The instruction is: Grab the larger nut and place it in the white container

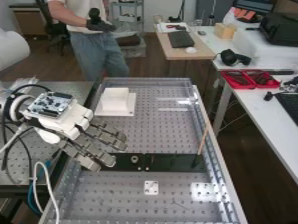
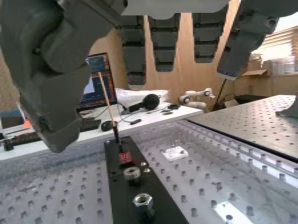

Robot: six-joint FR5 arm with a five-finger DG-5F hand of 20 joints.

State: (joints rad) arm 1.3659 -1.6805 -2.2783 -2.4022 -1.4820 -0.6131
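In the high view the hand (image 1: 65,121) is over the bench's left side, its straight fingers slanting down above the left part of the flat black bar (image 1: 171,162). They cover the left end of the row of parts. The bearing (image 1: 134,159) stands just right of the fingertips. Behind, the white container (image 1: 116,98) sits on a pale plate. From the wrist, the larger nut (image 2: 143,201) lies flat on the bar, with the bearing (image 2: 132,173) beyond it. The hand (image 2: 164,44) has its fingers straight and thumb apart, with nothing between them.
A thin wooden stick (image 1: 203,140) rises from the bar's right end. A small white plate (image 1: 151,187) lies on the bench nearer the camera. Raised metal rails (image 1: 222,175) edge the bench. Cables (image 1: 38,187) hang at the left, below the arm.
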